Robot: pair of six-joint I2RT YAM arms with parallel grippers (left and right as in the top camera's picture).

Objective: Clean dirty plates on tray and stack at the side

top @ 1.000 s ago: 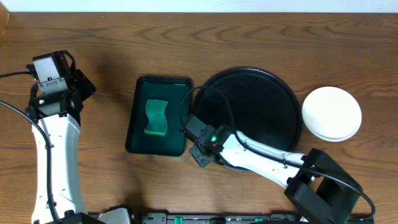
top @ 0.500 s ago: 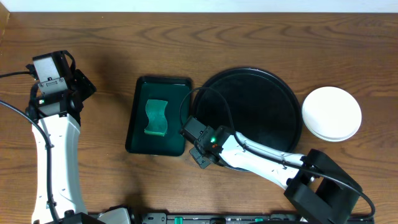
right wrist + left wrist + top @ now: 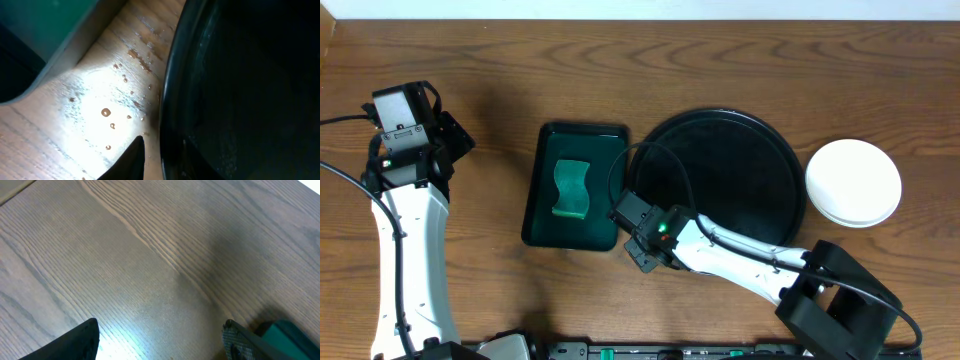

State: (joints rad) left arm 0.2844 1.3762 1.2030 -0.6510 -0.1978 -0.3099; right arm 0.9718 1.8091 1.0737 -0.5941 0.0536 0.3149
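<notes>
I see a table (image 3: 620, 80) of warm brown wood with long, darker grain lines. The round tray (image 3: 730, 175) is glossy black. The smaller rectangular tray (image 3: 542, 215) is dark green, and the sponge (image 3: 572, 188) is a lighter green. The plates (image 3: 853, 182) look white from above. The left arm (image 3: 415, 250) and right arm (image 3: 740, 255) are white with black joints, and a small green light (image 3: 662, 226) glows on the right one. In my right wrist view, brownish droplets (image 3: 105, 112) speckle the wood.

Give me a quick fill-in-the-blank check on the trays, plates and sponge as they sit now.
The green ___ lies in the small rectangular tray.
The round black tray holds ___ plates.
The stacked plates sit to the black tray's ___ in the overhead view.
The left fingers stand ___ above the table.
Missing: sponge; no; right; open.
</notes>
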